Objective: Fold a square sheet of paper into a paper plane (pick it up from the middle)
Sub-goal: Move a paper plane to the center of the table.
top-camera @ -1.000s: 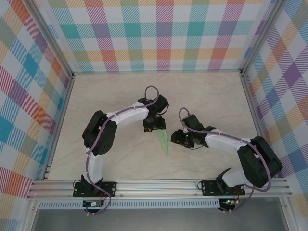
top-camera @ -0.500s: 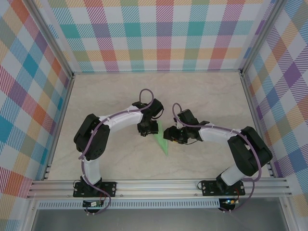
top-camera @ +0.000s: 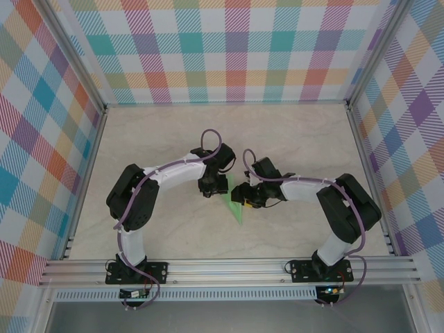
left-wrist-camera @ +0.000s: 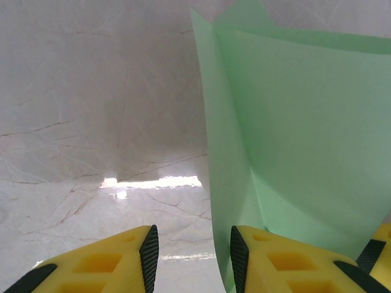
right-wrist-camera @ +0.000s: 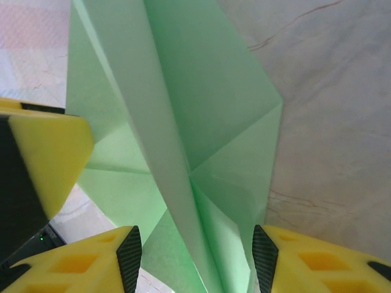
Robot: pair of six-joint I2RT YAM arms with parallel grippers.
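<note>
Left end effector [left-wrist-camera: 194, 241] and right end effector [right-wrist-camera: 195, 244] flank the paper plane [top-camera: 236, 207]

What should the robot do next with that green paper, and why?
Probably close the right gripper: the raised fold of the paper plane stands between its open jaws, unpinched, while the left gripper sits open at the paper's edge.

You've got a pale marble-look table [top-camera: 291, 139] with thin grey veins, closed in by plaid walls [top-camera: 236, 48] at the back, left and right: teal, orange, yellow and purple checks on white. Aluminium rails [top-camera: 229, 270] run along the near edge and up the corners. Light is soft and even, with one glare patch [left-wrist-camera: 156, 181] on the table in your left wrist view.
</note>
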